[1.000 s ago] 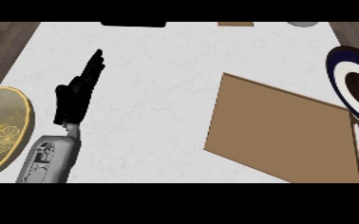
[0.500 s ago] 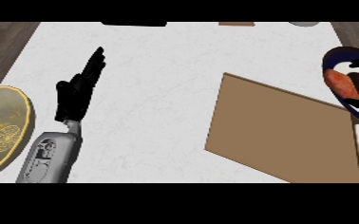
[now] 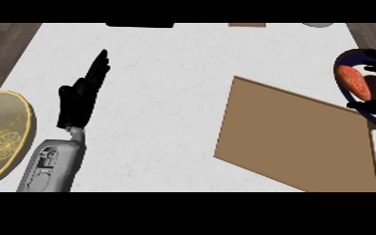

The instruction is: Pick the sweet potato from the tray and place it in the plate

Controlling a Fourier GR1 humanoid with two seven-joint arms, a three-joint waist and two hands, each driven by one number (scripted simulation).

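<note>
Sweet potato's on the blue-rimmed plate, over by the right edge

No labels or writing to read anywhere. Your right hand (image 3: 358, 79) has its black fingers spread open round the sweet potato (image 3: 353, 81) on the blue-rimmed plate, just beyond the far right corner of the brown tray (image 3: 294, 139); its long axis runs roughly up-down in the view, leaning a bit to the lower right. Your left hand (image 3: 82, 95) rests over the white counter (image 3: 169, 79), fingers straight and relaxed, holding nothing. The gold plate (image 3: 13, 129) sits at the left edge.
</note>
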